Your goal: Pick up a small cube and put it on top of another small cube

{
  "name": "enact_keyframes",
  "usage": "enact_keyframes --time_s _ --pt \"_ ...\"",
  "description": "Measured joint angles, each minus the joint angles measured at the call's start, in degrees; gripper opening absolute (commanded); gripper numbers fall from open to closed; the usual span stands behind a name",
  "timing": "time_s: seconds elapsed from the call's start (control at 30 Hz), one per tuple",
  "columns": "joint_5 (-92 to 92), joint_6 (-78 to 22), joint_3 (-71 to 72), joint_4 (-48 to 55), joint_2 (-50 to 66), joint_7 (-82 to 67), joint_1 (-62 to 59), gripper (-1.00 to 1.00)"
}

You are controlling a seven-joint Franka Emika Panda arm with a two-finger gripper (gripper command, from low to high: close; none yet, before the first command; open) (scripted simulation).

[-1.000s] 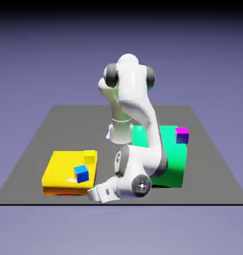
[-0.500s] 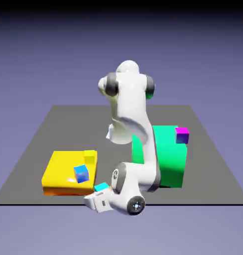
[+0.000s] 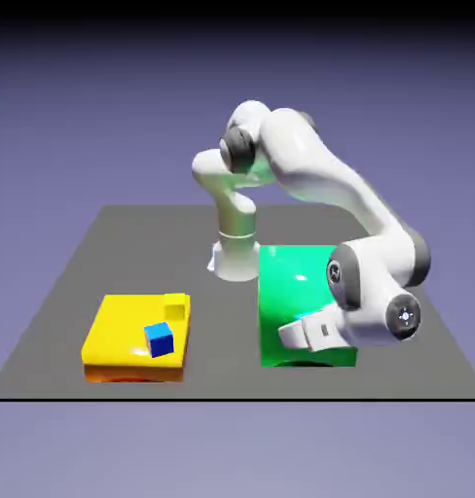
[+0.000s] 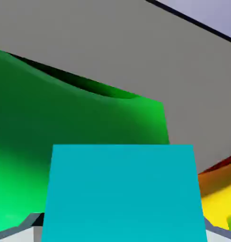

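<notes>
The small cyan cube [image 4: 122, 194] fills the lower half of the hand view, held between the grey fingertips [image 4: 33, 221] that peek out at the bottom corners. In the exterior view my gripper [image 3: 286, 337] hangs over the front of the big green block [image 3: 290, 282], shut on the cyan cube, which the hand mostly hides there. The other small cube, the magenta one, is hidden behind my forearm and wrist in the exterior view. It is out of the hand view too.
A flat yellow block [image 3: 120, 336] lies at the exterior view's left, with a blue cube [image 3: 160, 338] and a small yellow cube [image 3: 175, 306] on it. The green block [image 4: 65, 132] spreads behind the held cube in the hand view, grey table [image 4: 136, 52] beyond.
The gripper shut on the cyan cube low at the table's front edge beside the yellow block. It then lifted and swung to the exterior view's right, over the green block; the magenta cube became hidden.
</notes>
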Motion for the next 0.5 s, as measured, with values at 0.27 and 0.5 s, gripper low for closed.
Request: enact_keyframes --time_s 0.27,0.5 --pt "7.20 -8.12 16.50 -0.20 -6.42 19.14 -2.89 -1.00" --pt "13.58 -11.87 20.90 -4.48 -5.92 25.34 -10.90 -1.00"
